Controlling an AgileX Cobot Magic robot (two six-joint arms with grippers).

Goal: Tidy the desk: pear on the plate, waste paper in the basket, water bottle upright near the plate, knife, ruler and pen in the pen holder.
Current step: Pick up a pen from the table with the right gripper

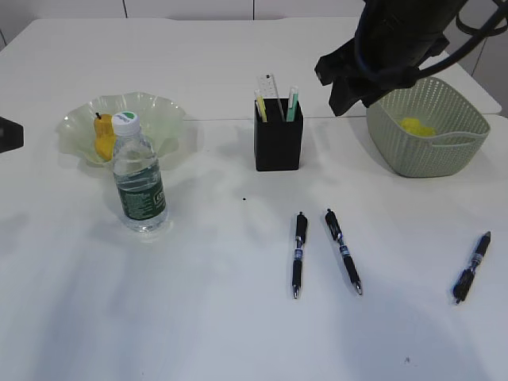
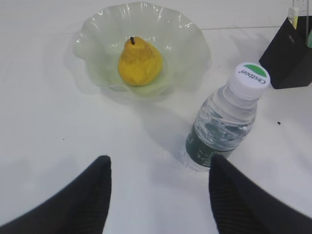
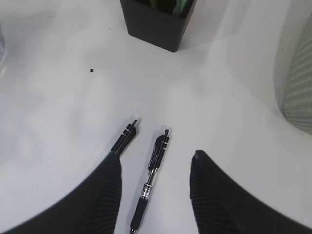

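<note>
The yellow pear [image 2: 140,62] lies on the ruffled glass plate [image 2: 190,44]. Just in front of the plate the water bottle [image 2: 224,119] stands upright. My left gripper [image 2: 159,163] hangs open and empty above the table, near the bottle's base. The black pen holder [image 1: 278,143] holds a clear ruler [image 1: 271,89] and two slim items, one yellow and one green. Yellow waste paper [image 1: 417,127] lies in the green basket [image 1: 468,135]. My right gripper [image 3: 155,163] is open above two black pens. One pen [image 3: 152,179] lies between its fingers, the other pen [image 3: 125,137] beside the left one.
A third black pen [image 1: 472,267] lies alone at the right, in front of the basket. The right arm [image 1: 381,55] hangs over the table between the pen holder and the basket. A small dark speck [image 1: 244,198] marks the white table.
</note>
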